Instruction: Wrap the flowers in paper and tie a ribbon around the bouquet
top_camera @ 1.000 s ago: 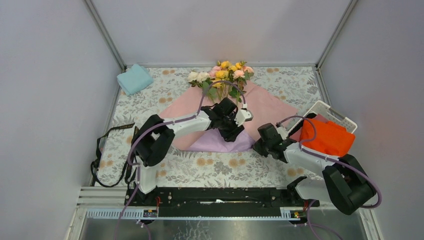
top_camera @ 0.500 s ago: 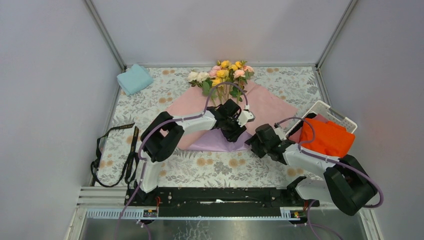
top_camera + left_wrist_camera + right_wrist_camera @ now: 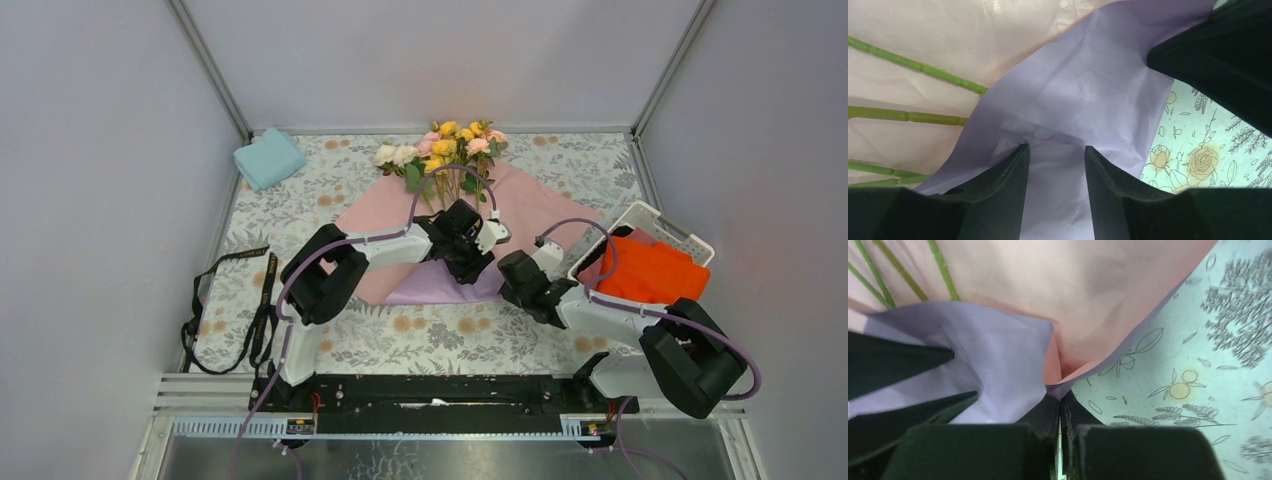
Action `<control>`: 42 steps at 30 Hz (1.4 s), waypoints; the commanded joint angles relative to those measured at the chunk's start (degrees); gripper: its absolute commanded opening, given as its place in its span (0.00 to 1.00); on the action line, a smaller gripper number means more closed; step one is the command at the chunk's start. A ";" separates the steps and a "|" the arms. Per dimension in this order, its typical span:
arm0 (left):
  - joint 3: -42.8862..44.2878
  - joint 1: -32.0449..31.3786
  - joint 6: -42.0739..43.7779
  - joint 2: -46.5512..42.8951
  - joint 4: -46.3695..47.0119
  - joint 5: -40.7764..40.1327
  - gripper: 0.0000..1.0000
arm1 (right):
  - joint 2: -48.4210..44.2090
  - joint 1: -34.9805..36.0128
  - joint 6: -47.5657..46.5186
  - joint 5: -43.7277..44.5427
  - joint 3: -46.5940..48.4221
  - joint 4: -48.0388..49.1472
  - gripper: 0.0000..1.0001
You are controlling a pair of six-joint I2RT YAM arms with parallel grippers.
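The flowers (image 3: 445, 148) lie with their blooms toward the far wall and their green stems (image 3: 918, 66) across the paper (image 3: 540, 215). The sheet shows pink on top, with a lilac flap (image 3: 428, 288) folded up at its near edge. My left gripper (image 3: 468, 264) is open, its tips (image 3: 1057, 150) pressed down on the lilac flap. My right gripper (image 3: 508, 274) is shut on the paper's near right corner (image 3: 1062, 392), pinching a pink and lilac fold. The black ribbon (image 3: 232, 300) lies loose at the table's left edge.
A folded light blue cloth (image 3: 268, 158) sits at the far left corner. A white basket (image 3: 668, 228) holding an orange cloth (image 3: 655, 272) stands at the right, close behind my right arm. The floral tablecloth (image 3: 420, 335) covers the table.
My right gripper has moved left to the paper's near right corner and shut on it. My left gripper shifted slightly right and stays open on the lilac flap.
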 commanded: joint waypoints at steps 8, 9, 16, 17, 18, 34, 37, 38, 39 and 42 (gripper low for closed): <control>-1.84 2.88 -2.84 0.52 1.23 -0.13 0.52 | 2.07 14.07 -33.95 21.48 5.79 -0.17 0.00; -1.84 3.32 -3.04 0.40 1.46 0.78 0.52 | 1.97 14.93 -36.08 21.31 5.38 0.94 0.00; -4.25 7.16 -6.17 -1.88 4.56 9.49 0.55 | -2.23 18.01 -57.34 9.14 -2.92 24.83 0.00; -5.11 7.60 -6.87 -2.30 5.28 11.15 0.56 | -2.25 18.01 -59.52 9.02 -3.46 26.37 0.00; -5.58 8.10 -7.64 -2.73 5.76 12.69 0.56 | -1.97 18.00 -59.57 9.54 -3.65 27.03 0.00; -14.85 19.80 -3.49 -17.43 -6.46 12.40 0.87 | 3.71 17.92 -59.35 11.49 1.27 22.60 0.00; -17.41 19.90 -3.21 -15.78 -6.28 10.50 0.87 | 4.56 17.94 -59.89 11.64 2.21 22.15 0.00; -17.33 19.90 -3.61 -14.75 -6.51 10.13 0.87 | 4.82 17.90 -60.18 11.67 2.42 22.03 0.00; -16.94 20.02 -4.13 -13.46 -6.72 9.45 0.87 | 5.00 17.92 -60.48 11.61 2.83 21.90 0.00; -16.13 20.88 -5.22 -10.66 -6.45 10.87 0.82 | 5.76 17.99 -60.53 11.50 4.10 20.73 0.00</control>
